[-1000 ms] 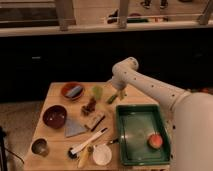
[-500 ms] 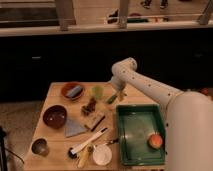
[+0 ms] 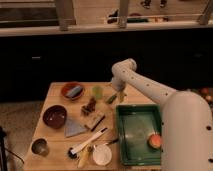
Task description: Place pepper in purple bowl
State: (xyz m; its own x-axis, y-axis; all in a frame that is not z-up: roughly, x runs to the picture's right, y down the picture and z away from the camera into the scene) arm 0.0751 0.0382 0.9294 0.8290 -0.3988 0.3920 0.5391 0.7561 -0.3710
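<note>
Btm ctr of frame: white dish [image 3: 102, 155] is sitting on the table [image 3: 56, 137] edge, w/ metal cup [image 3: 39, 146] at lower left. Green tray [image 3: 126, 142] is lying lower right, holding an orange fruit [image 3: 155, 141]. Purple bowl [image 3: 54, 116] is sitting mid-left, well apart from the pepper [image 3: 111, 99], which is lying at ctr, just beside the gripper [image 3: 120, 96]. Gripper is hanging low over the table above the tray's top edge; can't tell if it's spread or closed. Farther back, green cup [image 3: 97, 91] & orange-red bowl [image 3: 72, 90] are standing.
</note>
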